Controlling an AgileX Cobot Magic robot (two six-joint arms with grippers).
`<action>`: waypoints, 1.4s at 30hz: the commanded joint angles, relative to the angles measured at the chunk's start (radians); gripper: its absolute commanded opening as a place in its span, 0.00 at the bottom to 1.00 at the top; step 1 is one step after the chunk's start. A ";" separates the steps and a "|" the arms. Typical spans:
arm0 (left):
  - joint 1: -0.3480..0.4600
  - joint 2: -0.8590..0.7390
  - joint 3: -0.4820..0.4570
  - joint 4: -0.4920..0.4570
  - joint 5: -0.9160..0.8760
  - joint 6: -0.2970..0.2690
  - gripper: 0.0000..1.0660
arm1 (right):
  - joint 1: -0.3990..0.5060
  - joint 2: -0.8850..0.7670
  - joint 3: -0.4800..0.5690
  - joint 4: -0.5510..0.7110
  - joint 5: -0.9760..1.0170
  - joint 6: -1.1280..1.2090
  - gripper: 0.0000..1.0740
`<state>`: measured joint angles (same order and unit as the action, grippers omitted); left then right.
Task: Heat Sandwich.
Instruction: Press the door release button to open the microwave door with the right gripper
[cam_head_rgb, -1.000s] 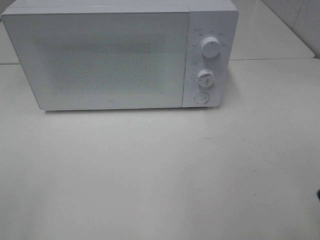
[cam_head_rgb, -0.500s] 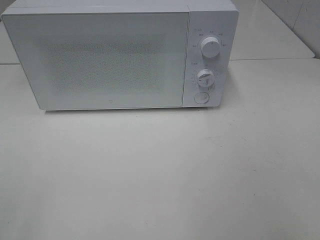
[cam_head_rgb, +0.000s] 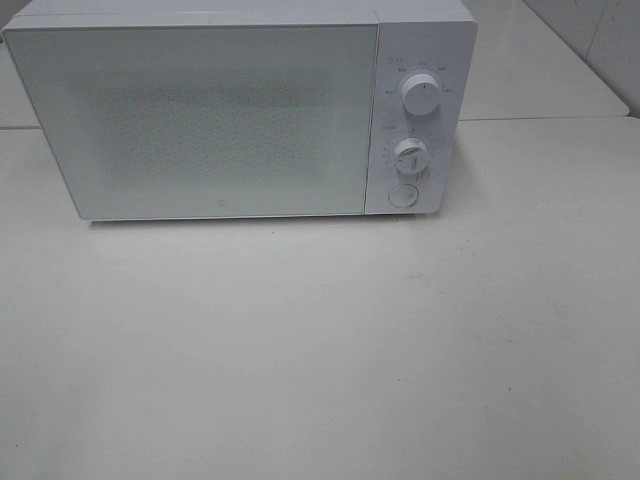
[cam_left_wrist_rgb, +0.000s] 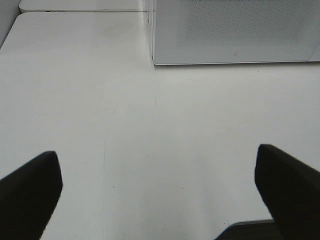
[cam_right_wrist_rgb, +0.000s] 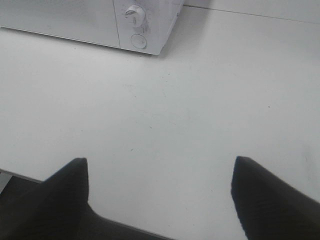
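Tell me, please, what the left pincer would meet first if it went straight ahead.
Probably the table; the microwave stands farther on, slightly aside, though depth is unclear.

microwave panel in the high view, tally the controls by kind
knobs: 2 (upper knob, lower knob)
round button: 1
total: 3 controls, all on the right side of the microwave
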<state>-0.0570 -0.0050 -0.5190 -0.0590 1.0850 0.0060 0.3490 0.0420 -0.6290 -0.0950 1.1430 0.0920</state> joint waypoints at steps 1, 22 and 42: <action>0.002 -0.016 0.003 -0.001 -0.011 -0.006 0.92 | -0.045 -0.039 0.047 0.000 -0.004 0.011 0.70; 0.002 -0.016 0.003 -0.001 -0.011 -0.006 0.92 | -0.183 -0.074 0.129 0.008 -0.149 0.006 0.70; 0.002 -0.016 0.003 -0.001 -0.011 -0.006 0.92 | -0.183 -0.009 0.073 0.026 -0.177 0.015 0.70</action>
<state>-0.0570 -0.0050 -0.5190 -0.0590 1.0850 0.0060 0.1720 0.0290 -0.5470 -0.0740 0.9780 0.0990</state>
